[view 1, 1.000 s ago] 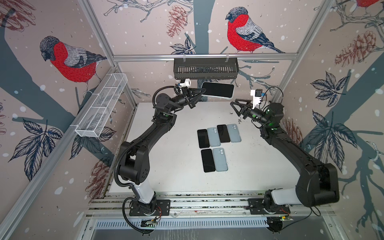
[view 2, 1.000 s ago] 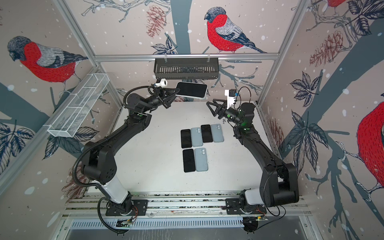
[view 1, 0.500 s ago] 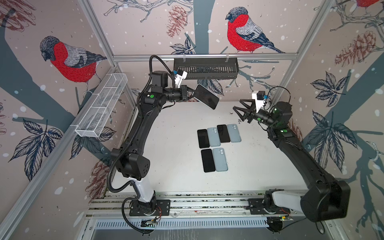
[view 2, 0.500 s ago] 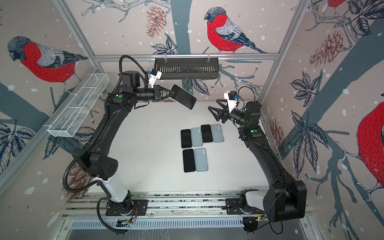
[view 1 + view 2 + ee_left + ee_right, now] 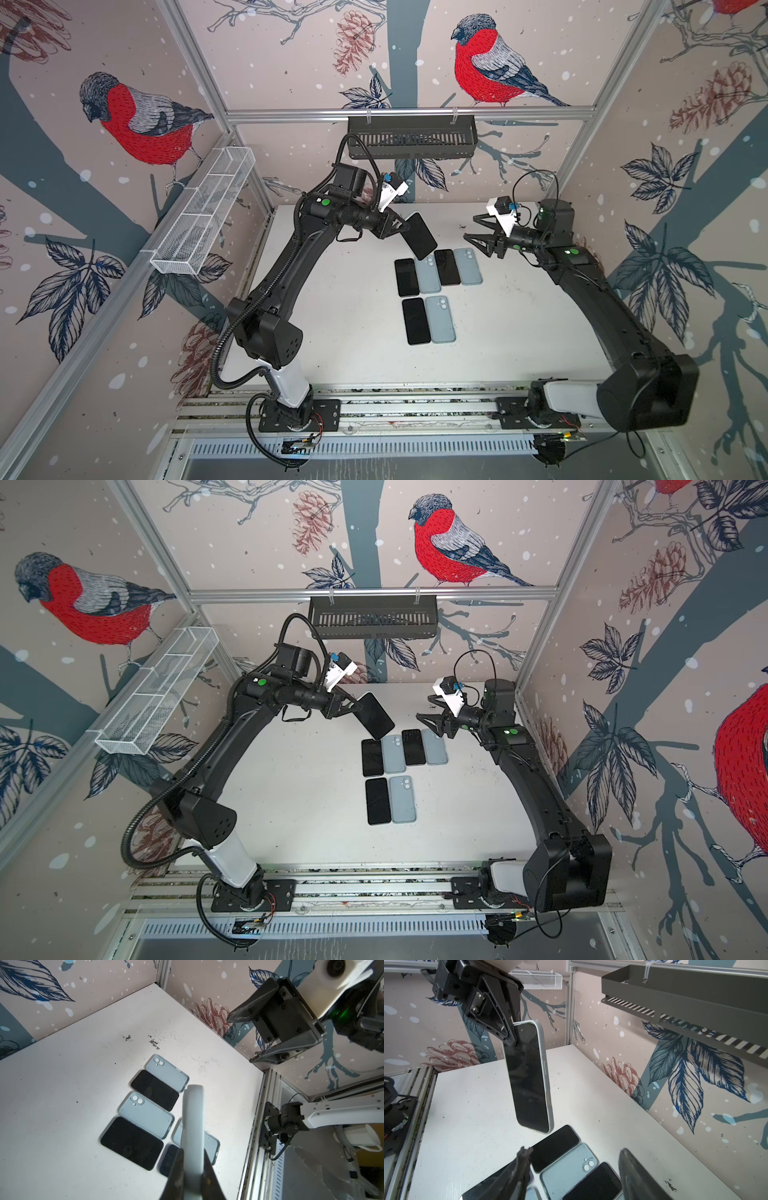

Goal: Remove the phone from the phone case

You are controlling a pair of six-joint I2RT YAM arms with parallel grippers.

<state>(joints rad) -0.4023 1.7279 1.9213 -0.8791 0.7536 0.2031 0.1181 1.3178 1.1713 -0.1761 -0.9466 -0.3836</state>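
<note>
1. White tabletop (image 5: 332,332) forms the floor of an enclosure papered with bullfinches. An aluminium rail (image 5: 415,409) along its near edge carries both arm bases.
2. Around the middle of the surface lies a black handset (image 5: 415,321), screen up, with a pale blue case (image 5: 442,319) just beside it on the right.
3. Just beyond, towards the far edge, a farther row (image 5: 447,267) alternates handset, case, handset, case, side by side.
4. Above that row's left end hangs the left gripper (image 5: 404,227), its fingers clamped on one short end of the phone (image 5: 526,1076). The phone slants downward, clear of the surface, and sits fully inside its pale phone case (image 5: 192,1126).
5. Nearer the right edge, the right gripper (image 5: 471,227) faces the phone with its fingers spread apart, well clear of it.
6. A dark slotted basket (image 5: 411,137) hangs on the far wall, and a white mesh basket (image 5: 203,216) hangs on the left wall.
</note>
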